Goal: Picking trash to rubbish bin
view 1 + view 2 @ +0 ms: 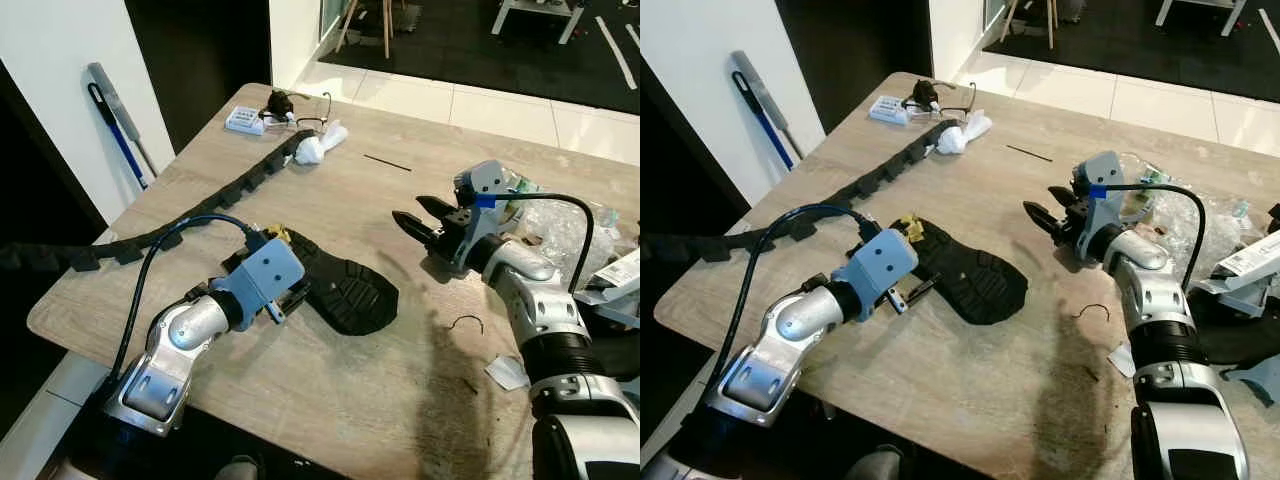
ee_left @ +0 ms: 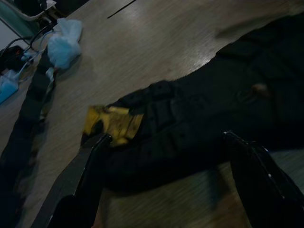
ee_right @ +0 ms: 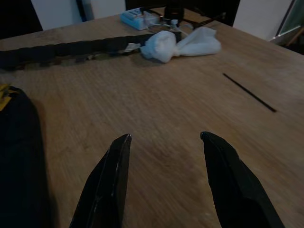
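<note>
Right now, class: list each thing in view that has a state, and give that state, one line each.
Left gripper: open, fingers either side of the shoe sole's end.
Right gripper: open, above bare table, holding nothing.
Black shoe sole: lying flat, tread up.
White tied bag: knotted shut, lying by the black chain.
Black chain: stretched along the table.

The wooden table (image 1: 400, 215) carries a black shoe sole (image 1: 345, 285) near its middle. A long black cable chain (image 1: 200, 215) lies on the left side. A white tied bag (image 1: 320, 146) lies far, clear plastic wrap (image 1: 560, 225) on the right.
</note>
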